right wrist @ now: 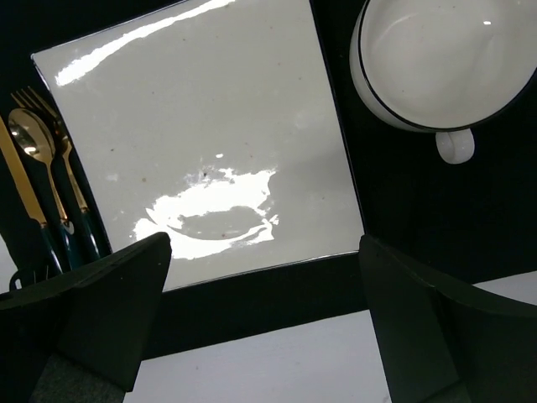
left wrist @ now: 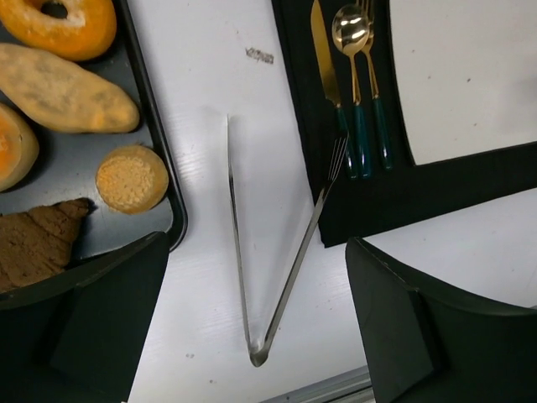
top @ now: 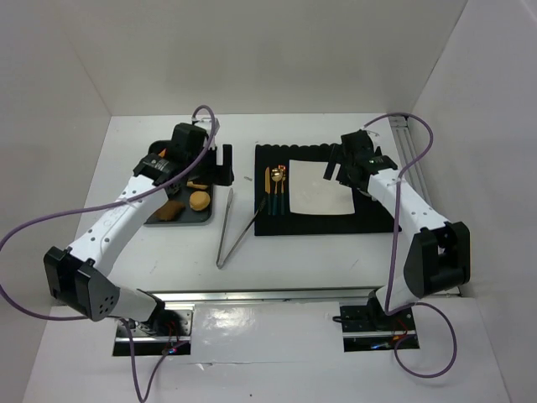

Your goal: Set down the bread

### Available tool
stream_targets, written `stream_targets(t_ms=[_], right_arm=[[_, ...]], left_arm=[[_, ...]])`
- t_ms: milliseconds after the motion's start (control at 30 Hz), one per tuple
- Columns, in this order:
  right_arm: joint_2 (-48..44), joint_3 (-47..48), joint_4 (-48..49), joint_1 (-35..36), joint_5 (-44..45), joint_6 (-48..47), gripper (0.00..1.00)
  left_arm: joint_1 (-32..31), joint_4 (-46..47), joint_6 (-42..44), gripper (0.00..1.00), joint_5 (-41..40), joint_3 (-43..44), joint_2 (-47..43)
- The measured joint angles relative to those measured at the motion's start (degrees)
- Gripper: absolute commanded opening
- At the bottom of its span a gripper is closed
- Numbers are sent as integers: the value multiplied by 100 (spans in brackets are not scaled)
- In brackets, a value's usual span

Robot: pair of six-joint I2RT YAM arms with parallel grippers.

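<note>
Bread (left wrist: 75, 29): on tray (left wrist: 59, 157), well apart from left gripper (left wrist: 260, 336), its fingers spread, empty; golden-orange ring, paler hole rim

White table (top: 319, 260), plain white walls (top: 252, 50), bright light.

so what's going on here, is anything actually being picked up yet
Nothing is held yet. The left claw hangs open over the tongs, beside the tray where the ring-shaped bread lies among other baked goods. The right claw hangs open above the white plate on the black mat, with no bread on it.
</note>
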Motion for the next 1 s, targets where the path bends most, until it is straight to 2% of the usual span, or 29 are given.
stream_targets(t_ms=[300,600,833,1000], right_arm=[[-81,-258,-11,4,59,48,100],[-503,-612,70,37,-83,96,100],[-516,-671,74,52,-223,118,100],[-520,-671,76,52,-267,138,100]], left_arm=[[-63,-122,-122,96,-76,-22,133],[-575,-175,-114,99,-501,-1137,463],[-942,-94,-140,99,-518,-1272,1080],[-1239,136,-573,99,-507,-1755,1287]])
